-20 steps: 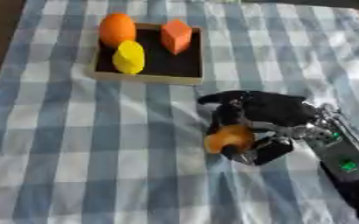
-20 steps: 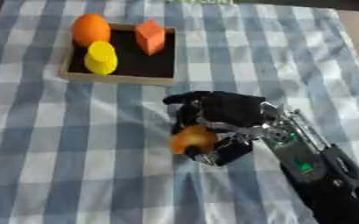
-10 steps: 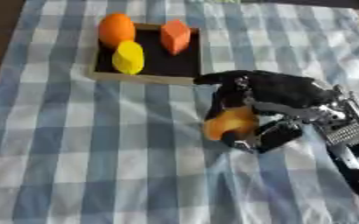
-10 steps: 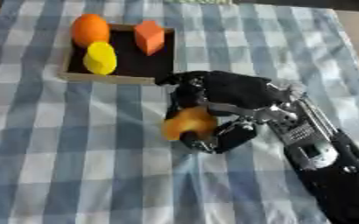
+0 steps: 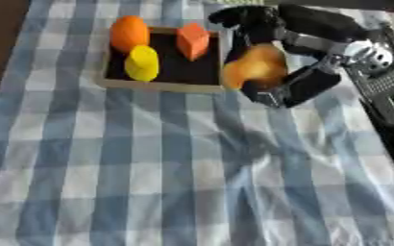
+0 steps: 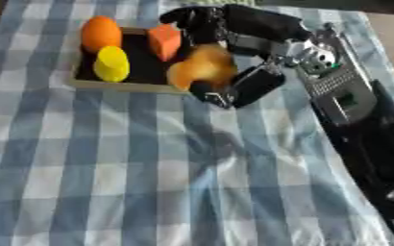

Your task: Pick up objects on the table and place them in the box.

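Note:
My right hand comes in from the right, its fingers and thumb curled round a rounded orange-yellow fruit. It holds the fruit in the air just beside the right edge of the box, a shallow wooden tray with a black floor. Inside the box lie an orange at the back left, a yellow object in front of it, and an orange-red block at the back right. The left hand is out of sight.
A blue and white checked cloth covers the table. My right forearm stretches down the right side. A dark shadow of the hand lies on the cloth below the fruit.
My right hand has lifted the orange-yellow fruit and carried it up and away toward the box's right edge. The view has not shifted, with the box still in the same place in the picture.

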Controlling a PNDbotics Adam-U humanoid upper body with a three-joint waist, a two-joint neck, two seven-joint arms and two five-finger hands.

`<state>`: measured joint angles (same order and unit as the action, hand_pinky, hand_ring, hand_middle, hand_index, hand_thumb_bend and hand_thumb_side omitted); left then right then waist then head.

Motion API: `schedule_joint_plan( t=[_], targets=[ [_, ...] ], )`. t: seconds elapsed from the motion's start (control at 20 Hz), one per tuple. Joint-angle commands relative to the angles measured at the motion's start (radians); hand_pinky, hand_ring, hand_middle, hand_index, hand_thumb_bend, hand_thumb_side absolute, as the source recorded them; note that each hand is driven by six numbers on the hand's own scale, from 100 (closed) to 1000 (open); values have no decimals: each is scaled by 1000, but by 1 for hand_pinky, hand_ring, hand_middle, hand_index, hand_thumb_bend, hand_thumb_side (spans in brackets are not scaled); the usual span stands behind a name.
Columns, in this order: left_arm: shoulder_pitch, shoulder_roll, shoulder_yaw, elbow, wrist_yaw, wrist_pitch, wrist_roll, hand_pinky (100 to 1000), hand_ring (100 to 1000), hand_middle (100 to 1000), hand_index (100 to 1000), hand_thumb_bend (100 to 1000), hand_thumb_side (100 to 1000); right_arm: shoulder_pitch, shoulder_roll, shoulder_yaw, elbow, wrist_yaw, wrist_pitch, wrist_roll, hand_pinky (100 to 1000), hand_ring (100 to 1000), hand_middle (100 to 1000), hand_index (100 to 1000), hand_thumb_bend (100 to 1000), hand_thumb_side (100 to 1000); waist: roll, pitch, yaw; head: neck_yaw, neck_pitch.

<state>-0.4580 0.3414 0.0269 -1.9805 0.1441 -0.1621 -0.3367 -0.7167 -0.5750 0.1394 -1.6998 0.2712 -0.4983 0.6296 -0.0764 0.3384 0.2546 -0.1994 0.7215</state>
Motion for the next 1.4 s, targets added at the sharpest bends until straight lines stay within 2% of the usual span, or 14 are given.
schedule_joint_plan(
  t=[0.05,0.25,0.5,0.8,1.1,1.2,1.4],
  targets=[
    [-17,3,-3,-19,12,-3,7,673,819,756,831,100,656,-72,4,-17,110,14,-12,-24,918,1000,100,640,100,204,-3,-41,13,-17,5],
    [-35,-8,-14,-19,25,-10,11,675,820,756,832,100,650,-167,43,-28,266,67,-37,-62,917,1000,100,642,100,206,-12,-45,53,-44,7],
    [-68,-33,-28,-19,41,-15,12,679,821,757,833,100,647,-242,86,-46,438,144,-76,-124,927,1000,100,664,100,211,-19,-47,96,-74,6],
    [-123,-74,-56,-19,57,-25,10,684,822,758,833,100,644,-269,141,-56,624,265,-142,-184,938,1000,100,686,100,203,-17,-47,129,-109,8],
    [-136,-87,-67,-19,65,-26,0,683,823,758,832,100,648,-263,167,-60,701,380,-189,-253,940,1000,100,727,100,199,-15,-43,138,-114,10],
    [-134,-85,-67,-19,64,-24,-3,682,823,758,833,100,647,-259,167,-57,704,408,-208,-268,945,1000,160,755,100,198,-16,-42,134,-111,11],
    [-129,-84,-66,-19,62,-20,-9,681,823,758,831,100,647,-249,164,-51,694,453,-255,-270,988,1000,475,876,100,198,-15,-39,123,-105,13]
  ],
)
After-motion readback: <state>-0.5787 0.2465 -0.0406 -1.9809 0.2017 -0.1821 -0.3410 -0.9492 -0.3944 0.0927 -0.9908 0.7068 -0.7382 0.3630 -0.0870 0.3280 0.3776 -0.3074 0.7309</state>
